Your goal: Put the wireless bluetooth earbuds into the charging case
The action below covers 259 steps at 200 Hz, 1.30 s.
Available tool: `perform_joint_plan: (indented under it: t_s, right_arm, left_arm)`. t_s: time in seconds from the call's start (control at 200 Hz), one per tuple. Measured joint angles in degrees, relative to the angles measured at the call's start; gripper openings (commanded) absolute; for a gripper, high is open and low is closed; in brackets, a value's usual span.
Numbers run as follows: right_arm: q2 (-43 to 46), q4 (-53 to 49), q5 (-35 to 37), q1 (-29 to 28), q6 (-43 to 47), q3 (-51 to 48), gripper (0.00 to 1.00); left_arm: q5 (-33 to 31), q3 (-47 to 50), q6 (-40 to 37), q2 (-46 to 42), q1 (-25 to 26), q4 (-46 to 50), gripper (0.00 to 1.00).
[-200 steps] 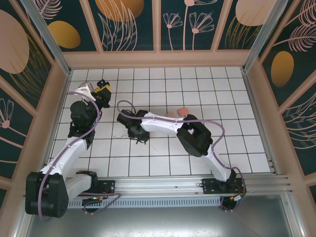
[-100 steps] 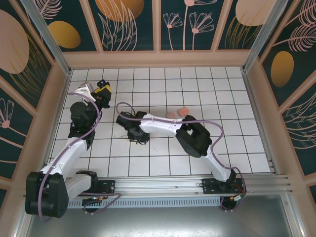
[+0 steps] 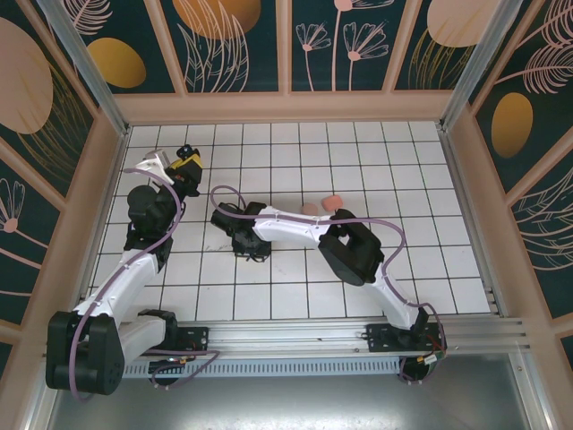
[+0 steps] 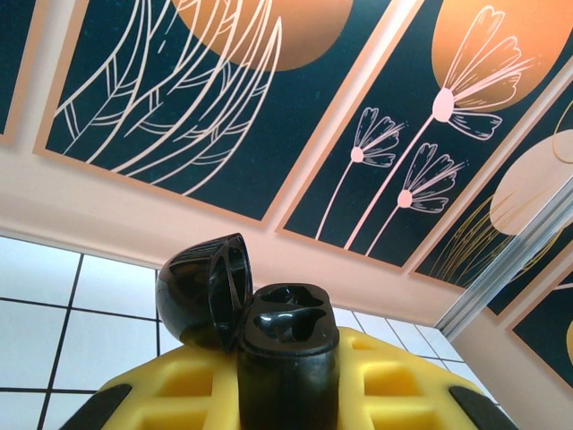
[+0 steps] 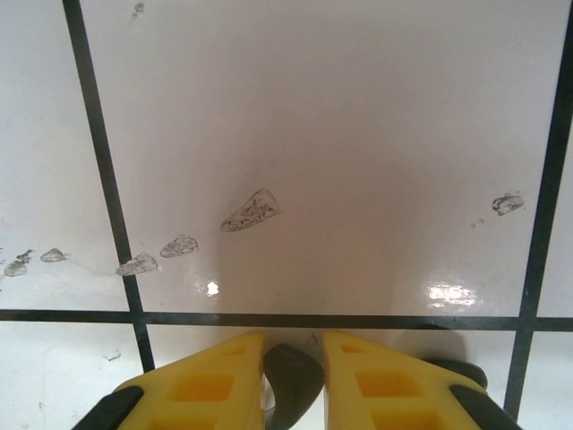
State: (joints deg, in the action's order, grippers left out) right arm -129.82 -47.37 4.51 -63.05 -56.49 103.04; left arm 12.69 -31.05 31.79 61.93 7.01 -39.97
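Left gripper (image 4: 288, 376) is raised off the counter (image 5: 358, 134), clenched on a black charging case (image 4: 286, 331) that stands upright between its yellow fingers (image 4: 188, 390). The case lid (image 4: 201, 287) is flipped open, hanging off the case's left side, and two empty sockets show in the case top. Past the case, ahead of this gripper, is the floral wall panel (image 4: 224, 90). In the top view the left gripper (image 3: 185, 164) sits high on the left side, well apart from the right one. Right gripper (image 3: 250, 253) is down at the counter, arm reaching across to the left. In the right wrist view the right gripper (image 5: 293, 340) has its yellow fingers (image 5: 210, 385) part open around a small dark rounded piece, a black earbud (image 5: 291, 381) as far as I can tell, lying between them just at the counter surface. A black grid line crosses right in front of the fingertips. Grey scuff marks (image 5: 251, 210) lie on the white tile ahead of this gripper, with more off to its left. A coral-pink item (image 3: 333, 202) and a pale pink item (image 3: 309, 209) lie on the counter just beyond the right forearm, to the right of the right gripper and well apart from it. They are too small to tell whether they are earbuds or cases.
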Motion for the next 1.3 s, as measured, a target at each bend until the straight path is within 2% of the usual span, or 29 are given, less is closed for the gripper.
perform_joint_plan:
  t_s: [0.405,0.766,1.106,1.296]
  right_arm:
    - [1.27,1.46,1.77,-0.07,0.46,-1.18,0.17]
    - [13.81,3.08,7.04,0.92,1.97,-6.16,0.17]
    - [25.35,5.25,9.64,8.39,5.79,-15.43,0.17]
    - [30.49,6.78,10.60,14.03,10.88,-15.89,0.17]
  left_arm:
    - [0.55,0.00,0.02,0.00,0.00,0.00,0.00]
    - [2.75,-0.24,-0.04,0.04,0.00,0.39,0.00]
    - [10.67,-0.55,-1.44,1.62,0.00,-1.29,0.00]
    - [15.34,2.36,-3.04,1.95,0.00,-9.18,0.00]
